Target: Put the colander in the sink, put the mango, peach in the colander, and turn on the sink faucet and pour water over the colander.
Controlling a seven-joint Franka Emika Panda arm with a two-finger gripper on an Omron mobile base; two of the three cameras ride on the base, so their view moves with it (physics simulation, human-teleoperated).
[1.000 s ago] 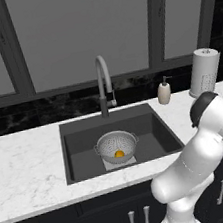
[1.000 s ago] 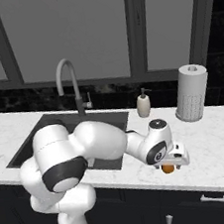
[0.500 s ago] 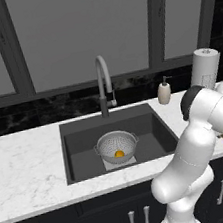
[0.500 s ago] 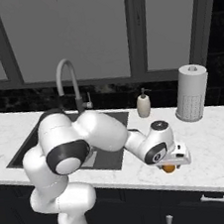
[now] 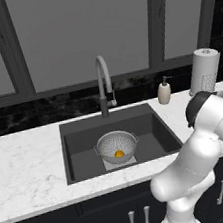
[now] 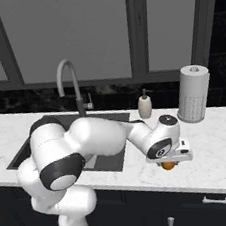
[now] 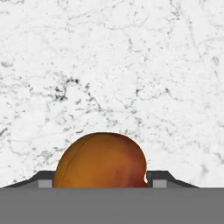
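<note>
my gripper [image 6: 168, 164]: low over the marble counter [image 6: 216, 157], right of the sink. In the right base view the peach [image 6: 168, 166] sits directly under my hand.
grip state: hand view shows the peach [image 7: 101, 161] wedged btwn my two dark finger tips [image 7: 45, 180], one on each side, both touching it. Jaws part-closed to the fruit's width, clamped on it.
peach vs counter: can't tell if it's lifted off the marble [image 7: 113, 65] or resting on it; it looks very close to the surface.
colander [image 5: 117, 145]: upright in the sink [image 5: 150, 123], on the pale square patch of the basin floor, roughly centre, toward the front.
mango [image 5: 119, 154]: inside the colander, at the bottom of the bowl. Yellow-orange, small.
sink faucet [image 5: 104, 84]: behind the basin at the back edge, gooseneck spout arching toward the sink. In the right base view the faucet [image 6: 68, 85] is behind my arm.
soap dispenser [image 5: 164, 92]: on the counter behind the sink's right rear corner, beige; also at [image 6: 144, 105] just beyond my forearm.
paper towel roll [image 5: 203, 71]: upright near the back wall, further right; in the right base view [image 6: 192, 94] well behind my hand.
my arm: elbow bent over the counter edge, reaching right, away from the sink.
</note>
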